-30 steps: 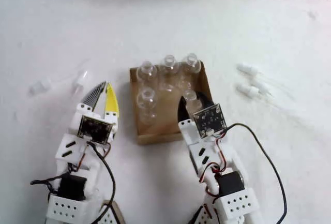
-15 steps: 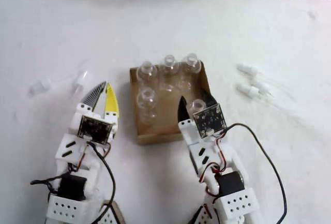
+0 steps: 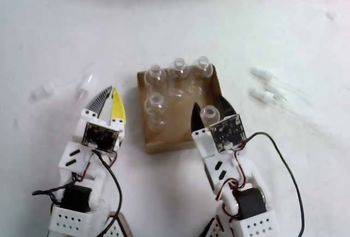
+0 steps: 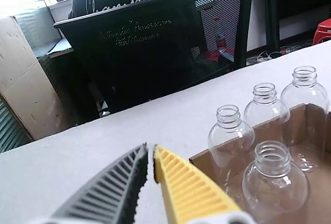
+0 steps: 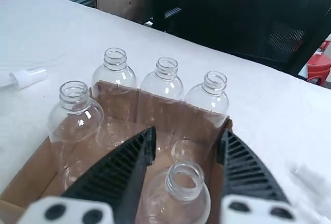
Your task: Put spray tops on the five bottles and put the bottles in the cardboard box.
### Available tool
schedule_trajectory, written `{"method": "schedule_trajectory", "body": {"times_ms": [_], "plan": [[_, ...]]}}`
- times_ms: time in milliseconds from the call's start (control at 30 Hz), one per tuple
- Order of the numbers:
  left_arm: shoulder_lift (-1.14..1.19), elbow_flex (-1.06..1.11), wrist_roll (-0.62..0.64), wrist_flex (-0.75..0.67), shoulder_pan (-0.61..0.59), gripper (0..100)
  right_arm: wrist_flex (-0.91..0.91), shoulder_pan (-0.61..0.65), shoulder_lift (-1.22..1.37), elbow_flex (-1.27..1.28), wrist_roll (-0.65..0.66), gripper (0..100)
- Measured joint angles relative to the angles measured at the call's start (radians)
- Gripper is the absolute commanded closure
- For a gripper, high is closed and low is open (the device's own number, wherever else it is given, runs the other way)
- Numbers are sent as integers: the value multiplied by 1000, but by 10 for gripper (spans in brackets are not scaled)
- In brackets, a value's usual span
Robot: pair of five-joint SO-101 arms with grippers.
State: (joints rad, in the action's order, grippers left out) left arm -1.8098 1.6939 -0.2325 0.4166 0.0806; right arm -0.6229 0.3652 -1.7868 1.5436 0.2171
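Right wrist view: right gripper (image 5: 187,133) wide open astride uncapped 5th bottle (image 5: 183,182) in cardboard box (image 5: 31,182) corner, gripping nothing; left gripper (image 3: 112,90) near-shut, empty, beside box; all 5 boxed w/o tops, so nxt prob fetch spray tops (image 3: 262,74) off table (image 3: 175,29).

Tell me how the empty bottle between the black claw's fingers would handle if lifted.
Probably light: the bottle looks clear and empty. Likely slippery, since its round walls are glossy. It may tip easily, standing upright in the box.

Black mesh chair (image 4: 170,43) behind white table (image 3: 175,29)
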Motion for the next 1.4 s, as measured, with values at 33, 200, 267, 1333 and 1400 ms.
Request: {"method": "schedule_trajectory", "body": {"times_ms": [33, 200, 267, 1333, 1400], "plan": [[0, 0, 0, 0, 0, 973, -9, 0, 3, -14, 0, 829], [0, 0, 0, 0, 0, 973, -21, -8, -11, -44, 0, 832], [0, 0, 0, 0, 0, 973, -52, -35, -12, -84, -3, 833], [0, 0, 40, 0, -57, 975, -448, 425, -9, -5, 226, 982], [0, 0, 40, 0, -57, 975, -439, 450, -8, 0, 226, 983]]}}
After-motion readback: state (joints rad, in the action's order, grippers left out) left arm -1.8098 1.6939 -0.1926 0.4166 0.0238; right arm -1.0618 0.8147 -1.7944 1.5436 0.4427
